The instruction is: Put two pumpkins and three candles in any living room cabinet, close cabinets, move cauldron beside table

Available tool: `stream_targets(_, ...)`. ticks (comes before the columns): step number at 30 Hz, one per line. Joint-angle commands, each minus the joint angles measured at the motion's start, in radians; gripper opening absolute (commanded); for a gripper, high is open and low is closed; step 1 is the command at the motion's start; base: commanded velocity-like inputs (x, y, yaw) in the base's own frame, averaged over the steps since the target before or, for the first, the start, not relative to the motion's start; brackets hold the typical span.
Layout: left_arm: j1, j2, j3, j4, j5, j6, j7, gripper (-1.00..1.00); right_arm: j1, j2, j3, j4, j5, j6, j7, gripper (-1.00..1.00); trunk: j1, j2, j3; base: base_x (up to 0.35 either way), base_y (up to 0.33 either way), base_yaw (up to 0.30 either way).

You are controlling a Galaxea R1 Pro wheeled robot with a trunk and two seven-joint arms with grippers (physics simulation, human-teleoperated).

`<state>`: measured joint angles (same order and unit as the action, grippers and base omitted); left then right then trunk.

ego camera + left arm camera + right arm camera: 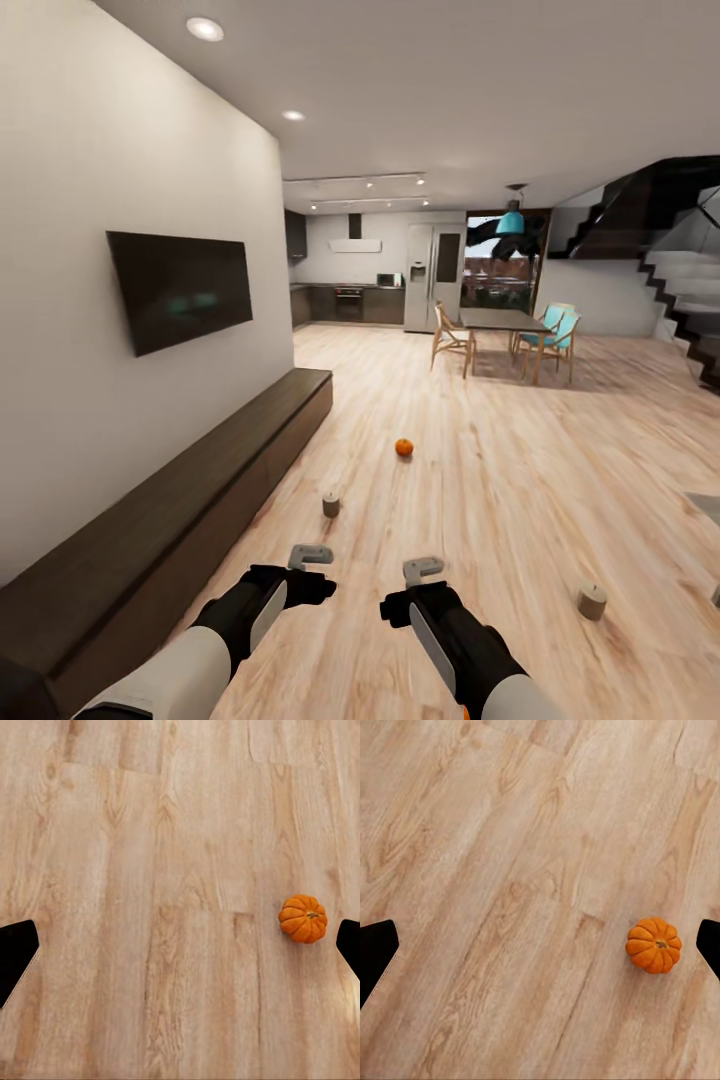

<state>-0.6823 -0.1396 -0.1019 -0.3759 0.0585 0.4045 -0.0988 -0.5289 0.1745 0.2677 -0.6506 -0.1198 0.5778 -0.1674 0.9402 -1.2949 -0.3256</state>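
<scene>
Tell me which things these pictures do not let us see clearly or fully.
- Cabinet, head view: its near end is cut off by the picture's edge; the fronts look shut, the insides are hidden.
- Grey thing at the right edge, head view: cropped, so unidentifiable.
- Pumpkin, head view: small; both wrist views show another pumpkin's ribs.
- Two candles: fine detail unreadable.

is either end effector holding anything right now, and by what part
Nothing is held. The left end effector and right end effector are both open and empty above the floor; one pumpkin lies ahead, untouched.
</scene>
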Motion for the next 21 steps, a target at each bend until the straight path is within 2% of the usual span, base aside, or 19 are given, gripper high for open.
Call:
stream_targets(1,-0.001,0.001,-0.005,-0.001,0.006,0.005,0.001,1.0,-0.001,0.0,0.002,-0.001,-0.011,0.004,-0.009,1.0,0.0,-0.001,-0.001,0.136,0.012,0.28)
stream_targets(8,0.0,0.001,-0.005,-0.001,0.006,0.004,-0.001,1.0,-0.001,0.0,0.002,-0.001,-0.011,0.003,-0.009,1.0,0.0,-0.001,-0.001,0.199,0.003,0.1)
stream_targets(14,-0.001,0.001,-0.005,-0.001,0.006,0.004,-0.001,1.0,0.0,0.0,0.002,-0.001,-0.011,0.003,-0.009,1.0,0.0,-0.001,-0.001,0.261,0.0,0.023)
stream_targets(21,-0.001,0.0,-0.005,-0.002,0.006,0.004,-0.001,1.0,0.0,0.0,0.002,-0.001,-0.011,0.003,-0.009,1.0,0.0,-0.001,-0.001,0.276,0.0,0.116)
